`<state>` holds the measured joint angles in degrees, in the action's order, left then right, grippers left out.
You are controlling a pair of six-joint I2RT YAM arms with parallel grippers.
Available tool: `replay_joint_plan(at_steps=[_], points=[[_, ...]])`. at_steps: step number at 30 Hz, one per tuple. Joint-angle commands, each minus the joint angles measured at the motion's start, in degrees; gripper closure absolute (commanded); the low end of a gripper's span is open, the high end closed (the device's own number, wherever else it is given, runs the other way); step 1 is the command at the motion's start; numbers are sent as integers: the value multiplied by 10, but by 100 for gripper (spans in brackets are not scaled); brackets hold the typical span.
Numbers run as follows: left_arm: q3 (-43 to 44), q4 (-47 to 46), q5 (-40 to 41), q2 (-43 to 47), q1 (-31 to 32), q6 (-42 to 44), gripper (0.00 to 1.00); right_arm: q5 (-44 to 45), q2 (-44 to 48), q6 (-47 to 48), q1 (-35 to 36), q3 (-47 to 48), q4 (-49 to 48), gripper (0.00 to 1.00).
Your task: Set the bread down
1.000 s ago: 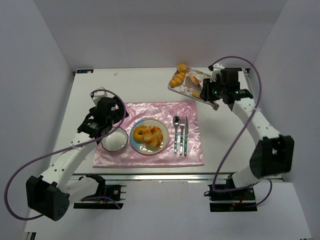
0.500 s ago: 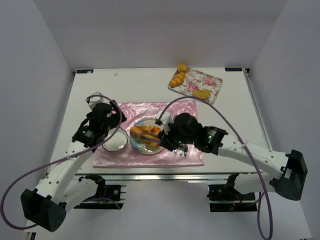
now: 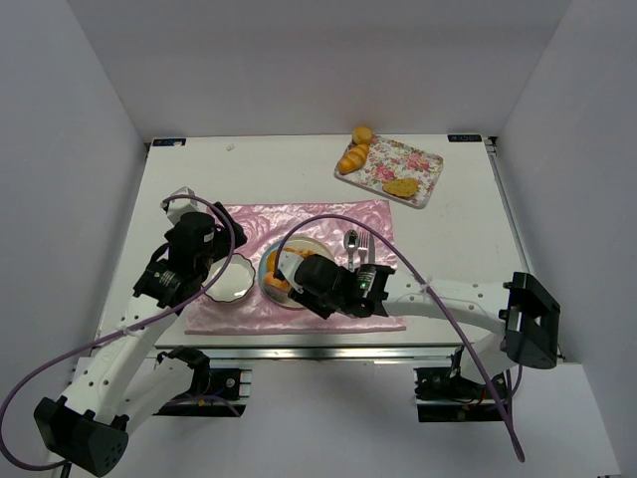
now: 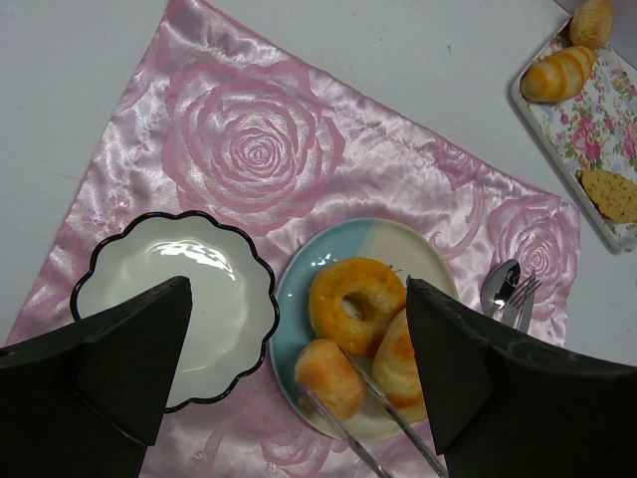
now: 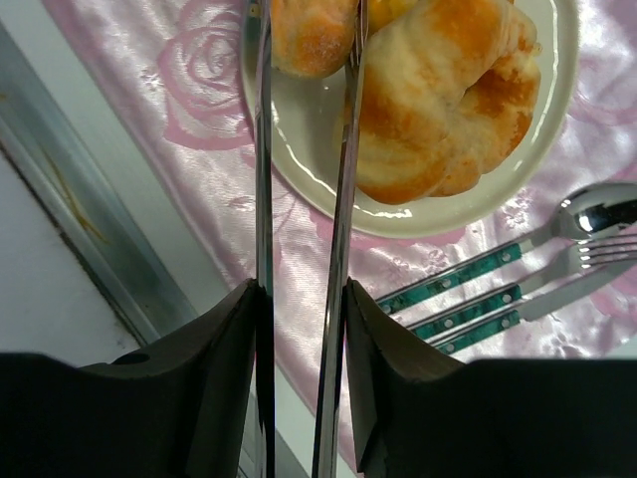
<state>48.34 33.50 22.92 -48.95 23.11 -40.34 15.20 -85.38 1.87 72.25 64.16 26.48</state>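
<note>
A small golden bread roll [image 4: 328, 376] [image 5: 311, 35] sits at the near edge of the blue-and-cream plate [image 4: 291, 299] [image 5: 318, 139], between the two arms of metal tongs [image 4: 398, 428] [image 5: 261, 199]. My right gripper [image 5: 302, 329] [image 3: 304, 277] is shut on those tongs. On the same plate lie a ring-shaped bread [image 4: 356, 299] and a swirled bun [image 5: 448, 110]. My left gripper [image 4: 299, 289] [image 3: 207, 261] hangs open above the white scalloped bowl [image 4: 169, 289] and the plate, holding nothing.
A pink rose-patterned mat [image 3: 328, 214] lies under the plate, the bowl [image 3: 231, 279] and the cutlery [image 5: 518, 289]. A flowered tray [image 3: 413, 159] at the back right carries a croissant [image 3: 350, 157], a round roll and a flat piece. The table's metal front rail [image 5: 90, 249] runs close by.
My right arm swung from the tray at the back right down to the plate, bringing the tongs and the small roll. My left arm drew back a little toward the near left.
</note>
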Motion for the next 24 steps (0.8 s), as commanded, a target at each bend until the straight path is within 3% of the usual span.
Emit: replay_joint_plan(at_steps=[1,4,10,24], points=[[-5,10,3,6,1,-2,2,72,-3,-13,2,40,24,60],[-5,7,1,4,1,0,2,72,-5,-14,4,41,28,57],[-5,4,2,2,1,0,2,55,4,-14,7,37,26,42],[-3,4,0,2,1,1,2,40,16,-14,10,38,16,40]])
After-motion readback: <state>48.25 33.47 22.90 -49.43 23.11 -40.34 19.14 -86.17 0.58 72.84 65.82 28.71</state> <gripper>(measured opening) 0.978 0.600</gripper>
